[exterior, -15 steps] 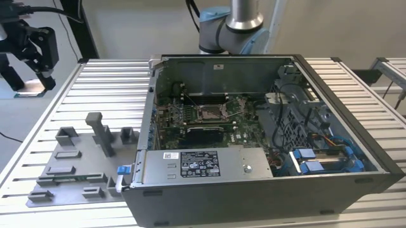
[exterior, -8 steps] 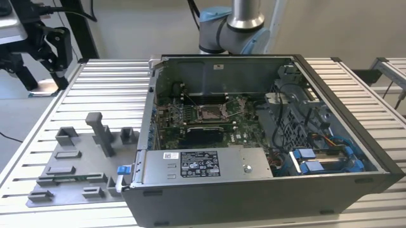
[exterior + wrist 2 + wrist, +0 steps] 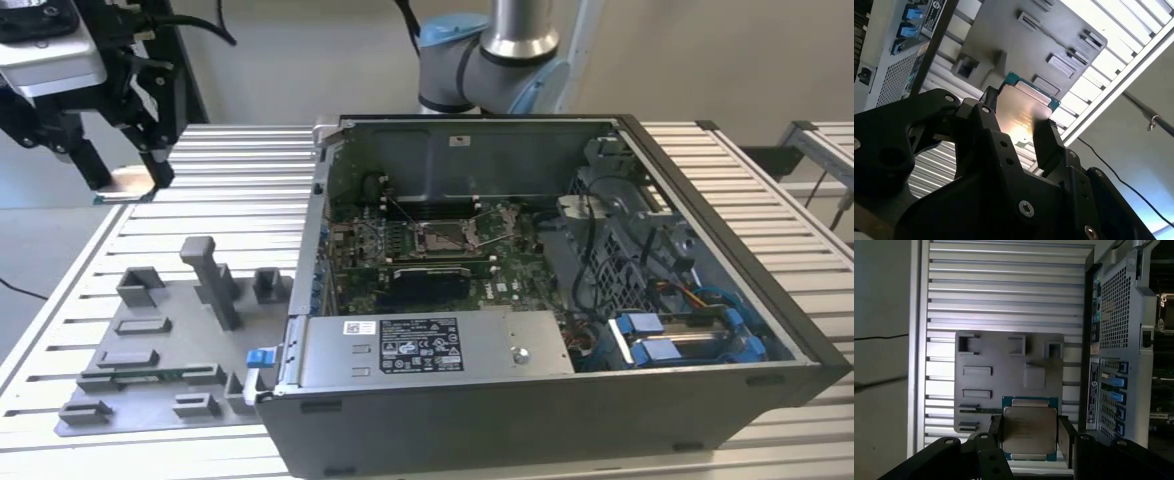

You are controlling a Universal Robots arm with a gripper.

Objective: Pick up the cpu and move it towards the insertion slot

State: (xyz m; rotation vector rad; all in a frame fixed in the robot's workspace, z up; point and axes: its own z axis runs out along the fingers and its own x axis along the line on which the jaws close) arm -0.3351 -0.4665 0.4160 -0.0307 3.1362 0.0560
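High at the exterior view's left, my gripper (image 3: 124,172) hangs above the slatted table, shut on the cpu (image 3: 130,181). The chip appears there as a small tan square between the two black fingers. In both wrist views the cpu (image 3: 1030,429) (image 3: 1021,112) lies flat between the fingers (image 3: 1064,439) (image 3: 1046,142), silvery top with a teal-green rim. The insertion slot (image 3: 445,237) is a silvery-framed square with a brownish centre on the green board inside the open computer case. It lies well toward the exterior view's right of the gripper.
The open computer case (image 3: 694,260) takes up the middle and right of the table. A grey fixture plate (image 3: 160,345) (image 3: 1004,375) with raised blocks and a tall post (image 3: 214,280) lies below the gripper. The arm's base (image 3: 481,60) stands behind the case.
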